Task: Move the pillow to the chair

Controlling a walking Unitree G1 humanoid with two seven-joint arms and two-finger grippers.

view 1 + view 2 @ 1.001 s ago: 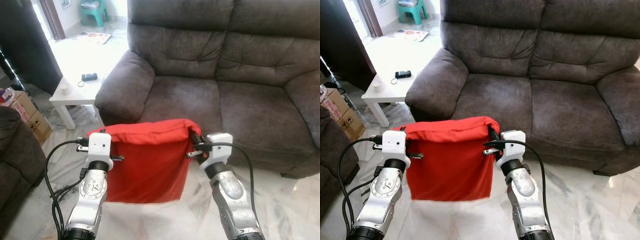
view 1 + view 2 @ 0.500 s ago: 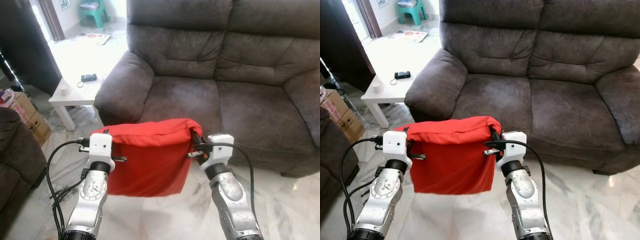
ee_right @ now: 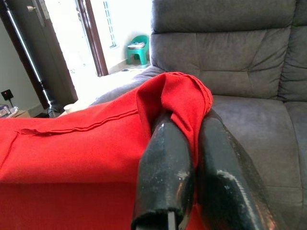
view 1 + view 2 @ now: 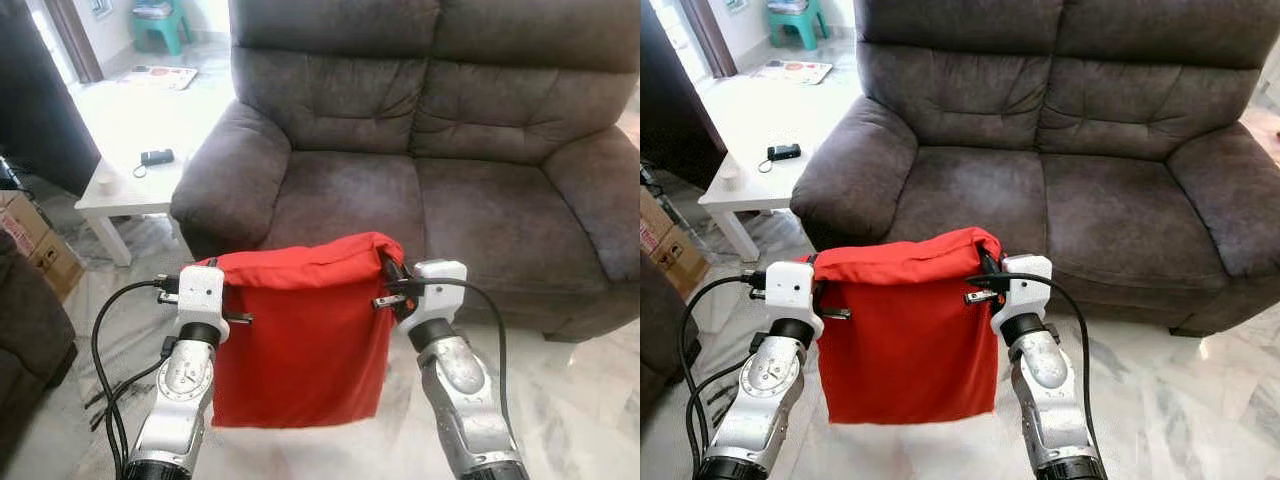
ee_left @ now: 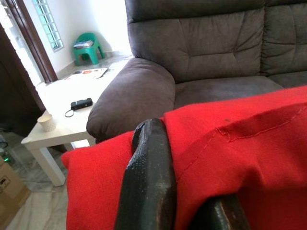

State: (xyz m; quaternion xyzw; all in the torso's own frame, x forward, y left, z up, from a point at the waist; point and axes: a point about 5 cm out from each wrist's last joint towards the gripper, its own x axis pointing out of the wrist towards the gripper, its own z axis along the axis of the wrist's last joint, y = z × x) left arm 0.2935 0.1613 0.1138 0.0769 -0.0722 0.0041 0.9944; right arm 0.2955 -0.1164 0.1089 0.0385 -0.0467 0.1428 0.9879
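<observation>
**Red pillow hanging between both grippers, in front of the sofa**

Your left gripper (image 5: 192, 191) has its black fingers (image 5: 148, 182) clamped on one top corner of the red pillow (image 4: 300, 340); the fabric is bunched up between them. Your right gripper (image 3: 194, 177) has its fingers (image 3: 165, 167) pinched together on the opposite top corner, with a fold of red cloth squeezed between the two pads and draped over their tips.

The pillow stretches across from one pair of fingers to the other, its top edge rolled and sagging slightly in the middle. The rest of it hangs straight down below the fingers, clear of the marble floor (image 4: 590, 400).

Beyond the fingers, past the pillow, you face a dark grey two-seat sofa (image 4: 420, 150). Its seat cushions lie just behind the pillow's top edge as you see it from the head.

Off to the outer side of your left fingers stands a low white table (image 4: 120, 185). It carries a small black device (image 4: 156, 156) with a cord and a small white cup (image 4: 104, 185). Farther back in that direction is a green plastic stool (image 5: 88, 49). A cardboard box (image 4: 30, 240) sits on the floor near the table.
</observation>
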